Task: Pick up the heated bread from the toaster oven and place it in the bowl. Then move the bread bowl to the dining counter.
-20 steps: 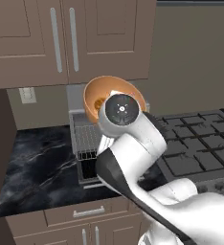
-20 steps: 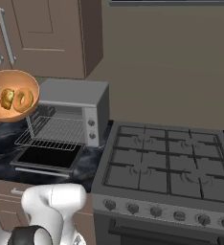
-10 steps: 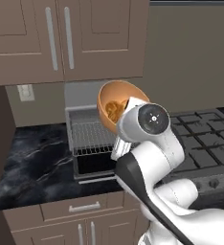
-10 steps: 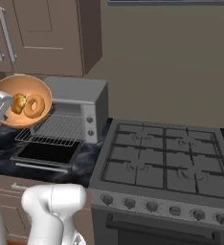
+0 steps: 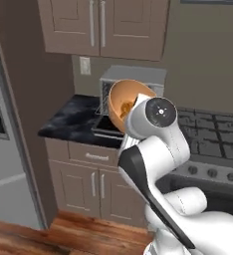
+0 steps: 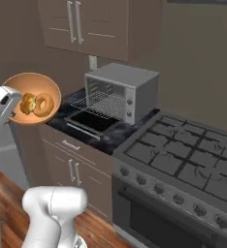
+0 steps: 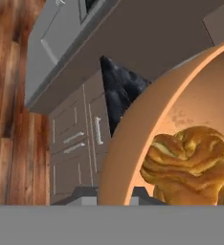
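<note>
The bowl point(image 6: 18, 85) was orange-tan, the bread point(image 7: 193, 160) in it golden-orange, the toaster oven point(image 6: 135, 85) silver-grey — on a black, white-veined counter point(image 5: 71, 122) above grey-brown cabinets point(image 5: 91, 172) and reddish wood floor point(image 7: 11, 95).

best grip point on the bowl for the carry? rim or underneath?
Rim. The bowl is wide and round with a thin raised wall, so the end effector can probably only pinch across the rim, one finger inside, one outside. Come from the edge nearest the arm, clear of the heated bread lying inside. The bowl hangs steeply tipped now, so a level pose would hold the bread safer.
</note>
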Available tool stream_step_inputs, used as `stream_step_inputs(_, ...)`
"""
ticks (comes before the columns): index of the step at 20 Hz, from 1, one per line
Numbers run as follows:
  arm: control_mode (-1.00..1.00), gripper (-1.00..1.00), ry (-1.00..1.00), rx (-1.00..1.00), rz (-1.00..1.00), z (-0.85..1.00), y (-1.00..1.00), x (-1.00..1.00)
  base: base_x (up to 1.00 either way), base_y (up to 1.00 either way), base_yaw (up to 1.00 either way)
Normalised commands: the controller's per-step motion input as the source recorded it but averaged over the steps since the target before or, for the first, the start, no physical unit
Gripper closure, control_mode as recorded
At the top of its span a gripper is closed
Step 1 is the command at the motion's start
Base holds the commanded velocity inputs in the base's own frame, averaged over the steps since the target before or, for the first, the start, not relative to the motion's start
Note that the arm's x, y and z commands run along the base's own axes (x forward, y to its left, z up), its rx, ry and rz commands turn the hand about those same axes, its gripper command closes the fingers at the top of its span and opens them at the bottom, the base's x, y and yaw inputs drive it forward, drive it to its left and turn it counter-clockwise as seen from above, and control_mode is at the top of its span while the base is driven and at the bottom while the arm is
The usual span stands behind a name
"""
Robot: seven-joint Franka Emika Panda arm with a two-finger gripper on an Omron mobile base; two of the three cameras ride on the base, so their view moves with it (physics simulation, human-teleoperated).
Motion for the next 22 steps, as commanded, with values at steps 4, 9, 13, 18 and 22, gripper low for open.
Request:
stream_step_inputs(4, 1.0, 1.0, 0.0, 0.0, 0.0, 0.0, 0.0, 0.0, -0.12, -0.09, 1.0)
stream_step_inputs(9, 1.0, 1.0, 0.0, 0.0, 0.0, 0.0, 0.0, 0.0, 0.0, 0.0, 1.0)
stream_step_inputs(13, 1.0, 1.0, 0.0, 0.0, 0.0, 0.0, 0.0, 0.0, 0.0, 0.0, 1.0)
stream_step_inputs(18, 1.0, 1.0, 0.0, 0.0, 0.0, 0.0, 0.0, 0.0, 0.0, 0.0, 1.0)
stream_step_inputs(22, 1.0, 1.0, 0.0, 0.0, 0.0, 0.0, 0.0, 0.0, 0.0, 0.0, 1.0)
